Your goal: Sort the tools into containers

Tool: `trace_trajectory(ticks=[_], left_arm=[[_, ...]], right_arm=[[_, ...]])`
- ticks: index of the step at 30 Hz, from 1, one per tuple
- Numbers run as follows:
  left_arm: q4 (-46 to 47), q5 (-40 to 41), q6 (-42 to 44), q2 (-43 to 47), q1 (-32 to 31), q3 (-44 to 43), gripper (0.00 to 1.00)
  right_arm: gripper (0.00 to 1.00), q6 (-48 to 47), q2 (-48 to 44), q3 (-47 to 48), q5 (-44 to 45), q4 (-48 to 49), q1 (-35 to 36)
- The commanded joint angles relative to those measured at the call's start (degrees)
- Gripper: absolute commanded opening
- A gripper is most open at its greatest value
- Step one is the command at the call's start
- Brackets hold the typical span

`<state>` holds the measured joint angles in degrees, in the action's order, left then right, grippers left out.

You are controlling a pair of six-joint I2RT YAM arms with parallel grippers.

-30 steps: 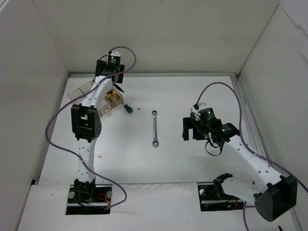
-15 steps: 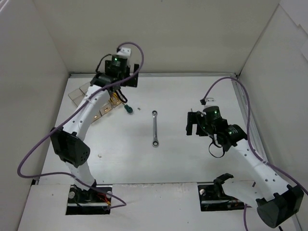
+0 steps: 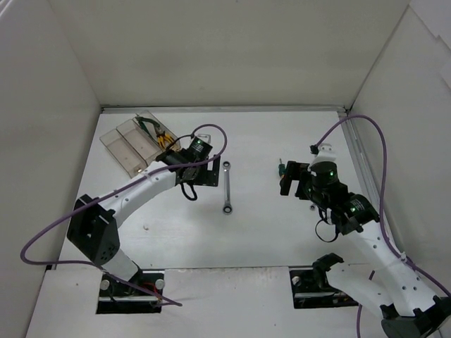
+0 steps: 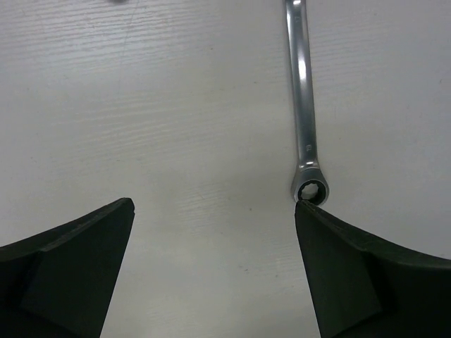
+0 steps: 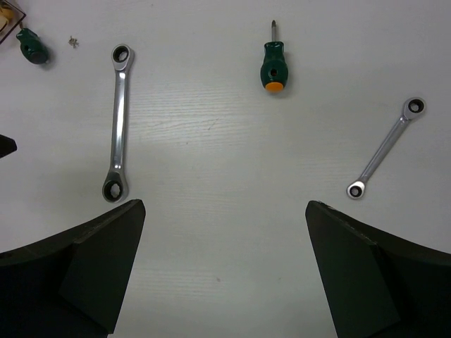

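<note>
Overall, white walls (image 3: 232,49), white table (image 3: 268,232), wrench (image 3: 226,187)

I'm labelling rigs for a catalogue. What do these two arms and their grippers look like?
Both the left arm and right arm have white links with black joint housings. A purple cable loops along each, and a green light glows near each wrist. The fingers are matte black wedges.

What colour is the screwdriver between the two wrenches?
The screwdriver is dark green with an orange end, clearest in the right wrist view.
</note>
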<state>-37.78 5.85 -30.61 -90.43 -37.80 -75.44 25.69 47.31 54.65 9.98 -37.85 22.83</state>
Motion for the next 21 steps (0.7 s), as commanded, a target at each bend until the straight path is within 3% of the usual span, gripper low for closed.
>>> trace_trajectory(ticks=[1,8,14,21], left_arm=[[2.89,2.41,-5.77,0.88,-2.62,-2.43,0.93],[6.23,2.51,-9.55,-11.49,-5.79,-8.40,0.81],[2.37,4.09,-11.84,-22.67,-6.93,-19.54,0.69],[-0.01,3.21,-13.42,-30.06,-7.46,-24.23,0.62]], right_arm=[[0.98,2.52,0.06,-0.60,2.15,2.07,-0.15],[0.98,2.87,0.42,0.28,2.85,2.07,-0.24],[0.98,3.05,-0.64,-0.60,1.45,2.07,-0.24],[0.98,3.40,-2.66,-1.65,-0.40,1.72,-0.24]])
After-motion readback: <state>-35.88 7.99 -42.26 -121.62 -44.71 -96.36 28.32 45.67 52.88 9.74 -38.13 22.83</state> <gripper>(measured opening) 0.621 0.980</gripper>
